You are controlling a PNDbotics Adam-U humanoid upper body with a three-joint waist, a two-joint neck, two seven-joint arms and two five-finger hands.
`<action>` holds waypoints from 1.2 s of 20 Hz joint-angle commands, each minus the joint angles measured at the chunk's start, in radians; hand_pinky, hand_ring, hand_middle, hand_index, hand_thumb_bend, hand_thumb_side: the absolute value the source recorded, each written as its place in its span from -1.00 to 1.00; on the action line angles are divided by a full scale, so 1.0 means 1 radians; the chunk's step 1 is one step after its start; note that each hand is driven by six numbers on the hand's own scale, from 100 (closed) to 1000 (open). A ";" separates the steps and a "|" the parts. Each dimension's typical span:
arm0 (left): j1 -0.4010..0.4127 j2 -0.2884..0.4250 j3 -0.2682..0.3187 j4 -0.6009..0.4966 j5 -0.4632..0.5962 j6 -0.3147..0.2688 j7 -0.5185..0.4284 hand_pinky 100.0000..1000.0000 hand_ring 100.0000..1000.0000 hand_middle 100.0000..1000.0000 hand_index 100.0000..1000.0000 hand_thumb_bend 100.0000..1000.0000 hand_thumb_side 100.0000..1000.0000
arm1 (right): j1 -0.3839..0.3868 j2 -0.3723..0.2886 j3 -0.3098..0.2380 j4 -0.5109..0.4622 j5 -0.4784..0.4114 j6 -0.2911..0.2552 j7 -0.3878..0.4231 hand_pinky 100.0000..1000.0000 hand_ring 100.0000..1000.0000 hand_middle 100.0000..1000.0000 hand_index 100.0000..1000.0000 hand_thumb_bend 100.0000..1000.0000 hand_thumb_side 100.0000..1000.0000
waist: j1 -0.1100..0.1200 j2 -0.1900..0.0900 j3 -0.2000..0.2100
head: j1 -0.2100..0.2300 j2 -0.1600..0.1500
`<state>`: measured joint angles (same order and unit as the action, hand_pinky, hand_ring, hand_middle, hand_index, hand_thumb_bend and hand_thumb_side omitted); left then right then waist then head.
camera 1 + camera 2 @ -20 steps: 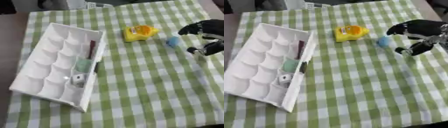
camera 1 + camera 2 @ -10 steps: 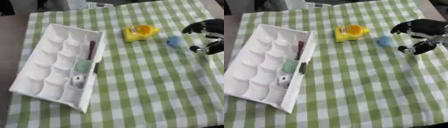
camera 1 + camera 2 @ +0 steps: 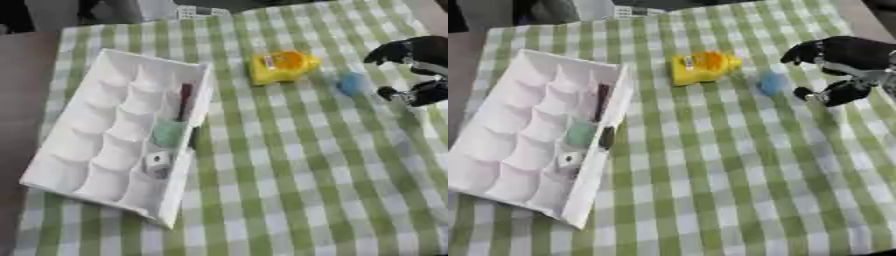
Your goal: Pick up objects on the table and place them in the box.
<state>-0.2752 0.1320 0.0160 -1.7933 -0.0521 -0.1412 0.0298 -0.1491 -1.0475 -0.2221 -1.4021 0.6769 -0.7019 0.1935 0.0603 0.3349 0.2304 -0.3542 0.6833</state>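
Note:
A white compartment box point(image 3: 96, 165) lies on the left of the green checked cloth. Its compartments hold a dark red stick point(image 3: 185, 99), a pale green piece point(image 3: 166, 132) and a small white piece point(image 3: 157, 161). A yellow object point(image 3: 280, 66) lies at the upper middle. A small blue object point(image 3: 770, 83) sits on the cloth to its right. My right hand point(image 3: 839, 64) is just right of the blue object, fingers above and thumb below, spread apart and not touching it. My left hand shows in neither view.
The table's far edge and dark shapes run along the top point(image 3: 105, 10). Bare brown table point(image 3: 22, 75) shows left of the cloth. A dark small item point(image 3: 607, 136) lies against the box's right wall.
My right hand has drifted slightly to the right of the blue object. The objects on the cloth stay where they were.

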 commanded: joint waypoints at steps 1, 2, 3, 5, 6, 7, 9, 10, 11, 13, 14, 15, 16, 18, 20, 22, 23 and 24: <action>-0.015 0.024 -0.001 -0.009 0.006 -0.003 -0.002 0.45 0.35 0.83 0.49 -0.98 0.90 | -0.009 -0.054 -0.012 -0.002 -0.011 0.000 -0.008 0.44 0.41 0.56 0.84 -0.63 -1.00 | 0.015 0.006 0.004 | -0.004 -0.014; -0.016 0.024 -0.001 -0.009 0.006 -0.003 -0.003 0.45 0.35 0.83 0.49 -0.98 0.90 | -0.011 -0.054 -0.011 -0.002 -0.010 -0.001 -0.007 0.44 0.41 0.56 0.84 -0.63 -1.00 | 0.016 0.008 0.005 | -0.004 -0.014; -0.016 0.023 -0.001 -0.008 0.006 -0.004 -0.003 0.45 0.36 0.83 0.49 -0.98 0.90 | -0.012 -0.052 -0.009 -0.002 -0.008 -0.002 -0.005 0.44 0.41 0.56 0.84 -0.64 -1.00 | 0.017 0.010 0.007 | -0.004 -0.013; -0.016 0.023 -0.002 -0.008 0.007 -0.004 -0.004 0.45 0.36 0.83 0.49 -0.98 0.90 | -0.016 -0.049 -0.006 -0.002 -0.005 -0.003 -0.002 0.43 0.40 0.56 0.84 -0.67 -1.00 | 0.018 0.015 0.011 | -0.003 -0.012; -0.017 0.023 -0.001 -0.008 0.007 -0.004 -0.004 0.45 0.36 0.83 0.49 -0.98 0.90 | -0.018 -0.046 -0.004 -0.002 -0.004 -0.003 0.001 0.43 0.40 0.56 0.84 -0.67 -1.00 | 0.018 0.017 0.013 | -0.003 -0.012; -0.017 0.023 -0.001 -0.008 0.008 -0.004 -0.004 0.45 0.36 0.83 0.49 -0.98 0.90 | -0.020 -0.044 -0.002 -0.002 -0.002 -0.003 0.002 0.43 0.40 0.56 0.84 -0.67 -1.00 | 0.017 0.020 0.015 | -0.003 -0.012; -0.017 0.023 -0.001 -0.008 0.008 -0.004 -0.004 0.45 0.36 0.83 0.49 -0.98 0.90 | -0.022 -0.041 0.000 -0.002 0.002 -0.003 0.006 0.43 0.40 0.56 0.84 -0.68 -1.00 | 0.017 0.023 0.016 | -0.003 -0.011; -0.017 0.023 -0.001 -0.008 0.009 -0.004 -0.004 0.45 0.36 0.83 0.49 -0.98 0.90 | -0.022 -0.039 0.000 0.000 0.004 -0.002 0.007 0.43 0.40 0.56 0.84 -0.68 -1.00 | 0.016 0.025 0.017 | -0.003 -0.011; -0.017 0.023 -0.001 -0.009 0.009 -0.004 -0.004 0.45 0.36 0.83 0.49 -0.98 0.91 | -0.023 -0.037 0.001 0.001 0.007 -0.001 0.008 0.43 0.41 0.56 0.84 -0.68 -1.00 | 0.015 0.026 0.018 | -0.003 -0.011; -0.017 0.022 0.000 -0.009 0.009 -0.004 -0.004 0.45 0.36 0.83 0.49 -0.98 0.91 | -0.024 -0.033 0.002 0.002 0.012 0.000 0.010 0.43 0.41 0.56 0.84 -0.68 -1.00 | 0.014 0.029 0.021 | -0.002 -0.010; -0.018 0.022 0.000 -0.010 0.009 -0.004 -0.004 0.45 0.36 0.83 0.49 -0.98 0.91 | -0.024 -0.031 0.003 0.002 0.014 0.000 0.009 0.43 0.41 0.56 0.84 -0.68 -1.00 | 0.014 0.030 0.021 | -0.002 -0.010; -0.018 0.022 0.000 -0.010 0.009 -0.004 -0.004 0.45 0.36 0.83 0.49 -0.98 0.91 | -0.025 -0.029 0.003 0.002 0.017 0.000 0.010 0.43 0.41 0.56 0.84 -0.68 -1.00 | 0.013 0.032 0.022 | -0.001 -0.010; -0.018 0.022 0.000 -0.011 0.009 -0.004 -0.004 0.45 0.36 0.83 0.49 -0.98 0.91 | -0.026 -0.027 0.005 0.002 0.020 0.000 0.010 0.43 0.41 0.56 0.84 -0.68 -1.00 | 0.012 0.033 0.022 | -0.001 -0.009; -0.019 0.021 0.001 -0.011 0.009 -0.004 -0.004 0.45 0.36 0.83 0.49 -0.98 0.91 | -0.022 -0.022 0.004 -0.002 0.025 0.000 0.009 0.44 0.41 0.56 0.84 -0.68 -1.00 | 0.010 0.036 0.024 | 0.000 -0.009; -0.019 0.021 0.002 -0.012 0.009 -0.004 -0.003 0.45 0.36 0.83 0.49 -0.98 0.91 | -0.014 -0.019 0.002 -0.010 0.028 0.001 0.005 0.43 0.41 0.56 0.84 -0.69 -1.00 | 0.009 0.038 0.025 | 0.001 -0.010; -0.020 0.021 0.002 -0.012 0.009 -0.003 -0.003 0.45 0.36 0.83 0.49 -0.98 0.91 | -0.009 -0.017 0.001 -0.017 0.031 0.001 0.003 0.43 0.41 0.56 0.84 -0.68 -1.00 | 0.008 0.039 0.026 | 0.000 -0.010; -0.020 0.021 0.002 -0.012 0.009 -0.003 -0.003 0.45 0.36 0.83 0.49 -0.98 0.91 | -0.008 -0.016 0.000 -0.020 0.032 0.002 0.002 0.43 0.41 0.56 0.84 -0.68 -1.00 | 0.007 0.039 0.027 | 0.000 -0.010; -0.020 0.021 0.001 -0.013 0.009 -0.004 -0.003 0.45 0.36 0.83 0.49 -0.98 0.91 | -0.007 -0.016 0.000 -0.023 0.033 0.002 0.000 0.43 0.41 0.56 0.84 -0.68 -1.00 | 0.007 0.039 0.028 | 0.001 -0.010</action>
<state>-0.2826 0.1320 0.0155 -1.7882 -0.0455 -0.1433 0.0277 -0.1503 -1.0394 -0.2088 -1.4041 0.7037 -0.7011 0.1991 0.0667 0.3708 0.2587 -0.3538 0.6830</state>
